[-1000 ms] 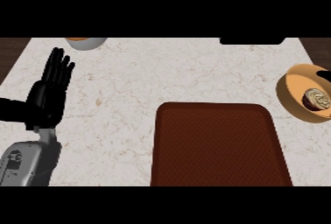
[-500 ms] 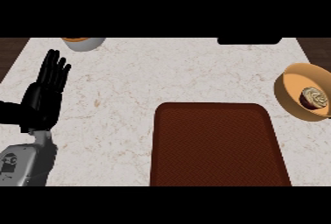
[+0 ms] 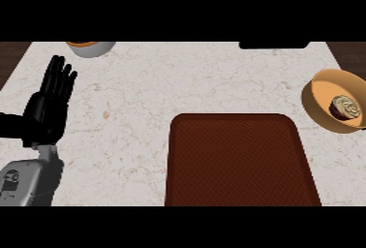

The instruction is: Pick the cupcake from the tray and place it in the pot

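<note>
The cupcake point(image 3: 345, 107), dark with a pale swirled top, sits inside the tan pot point(image 3: 319, 100) at the right edge of the counter. A dark brown tray point(image 3: 239, 160) lies flat in the lower middle with nothing on it. My left hand point(image 3: 49, 109) rests open at the left, fingers straight and pointing away, well apart from the tray and the pot. My right hand does not show.
A grey cup point(image 3: 91, 47) with an orange inside stands at the back left edge. A black object point(image 3: 274, 44) lies at the back right edge. Pale marble counter point(image 3: 143, 97) spreads between the left hand and the tray.
The view has shifted slightly, so the tray and pot appear a little further left. The left hand holds the same open pose.
</note>
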Tool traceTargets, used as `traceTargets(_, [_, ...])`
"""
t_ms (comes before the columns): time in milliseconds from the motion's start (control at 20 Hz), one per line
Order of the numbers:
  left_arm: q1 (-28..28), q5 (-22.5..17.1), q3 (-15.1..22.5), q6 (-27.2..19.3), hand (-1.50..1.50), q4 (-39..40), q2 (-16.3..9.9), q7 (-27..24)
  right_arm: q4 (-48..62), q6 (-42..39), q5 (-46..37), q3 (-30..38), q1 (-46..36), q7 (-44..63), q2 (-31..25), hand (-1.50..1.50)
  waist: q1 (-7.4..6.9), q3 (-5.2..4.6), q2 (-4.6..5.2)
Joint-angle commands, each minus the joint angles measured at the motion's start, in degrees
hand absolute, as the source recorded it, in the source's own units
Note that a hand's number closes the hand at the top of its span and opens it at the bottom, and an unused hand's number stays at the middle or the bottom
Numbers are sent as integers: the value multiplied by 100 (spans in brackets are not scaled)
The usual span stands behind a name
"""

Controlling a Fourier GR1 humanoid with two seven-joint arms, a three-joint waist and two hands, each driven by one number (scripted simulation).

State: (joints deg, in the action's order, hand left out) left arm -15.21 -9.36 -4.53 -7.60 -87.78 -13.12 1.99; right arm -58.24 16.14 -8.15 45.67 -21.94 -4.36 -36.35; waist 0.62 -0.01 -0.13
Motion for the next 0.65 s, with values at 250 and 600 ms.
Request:
traceTargets(250, [-625,-91,-353,150,0,574,-151,55,193,-627,884,782,1070,-693,-387,-150,-2,2,17])
traceTargets(600, [-24,18,-147,258,0,239,91,-181,1004,-1092,1270,1175,1624,-1403,-765,-150,-41,3,14])
